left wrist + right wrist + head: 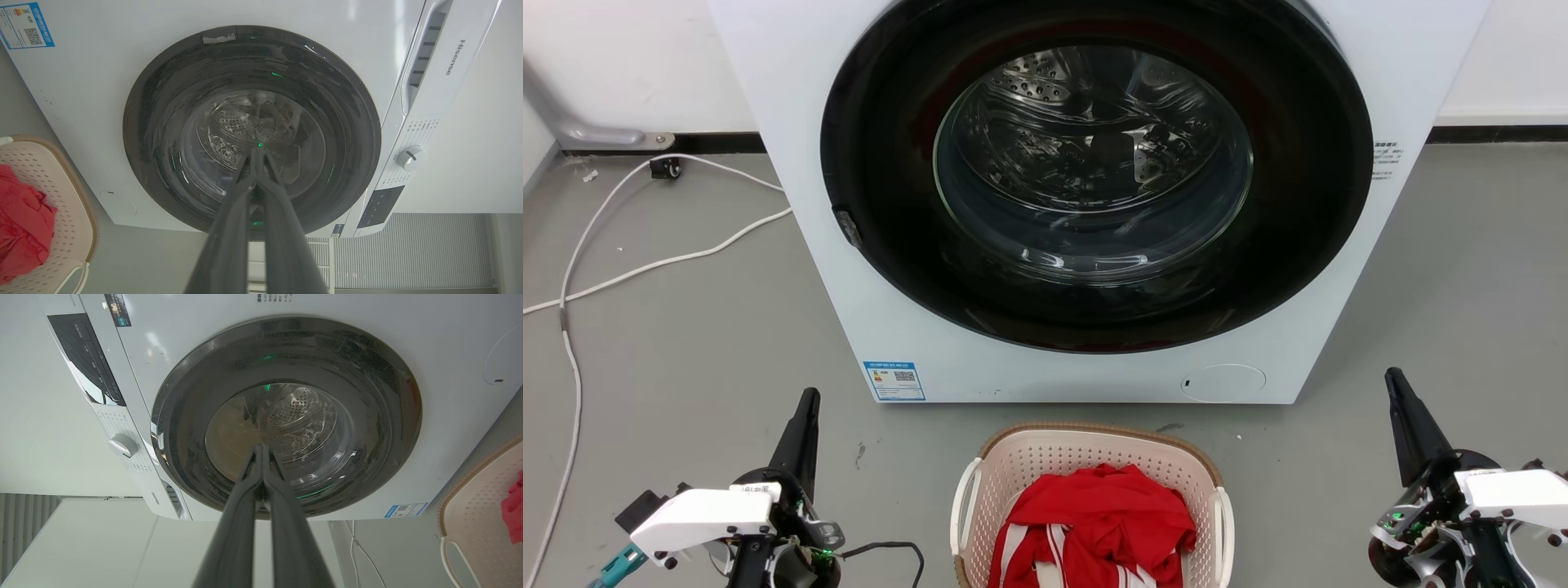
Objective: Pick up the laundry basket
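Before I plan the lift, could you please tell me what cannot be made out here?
Head view: near end of the laundry basket, cut off by the bottom edge.
Head view: its floor, hidden under the red clothing.
Head view: print on the blue label, too small.
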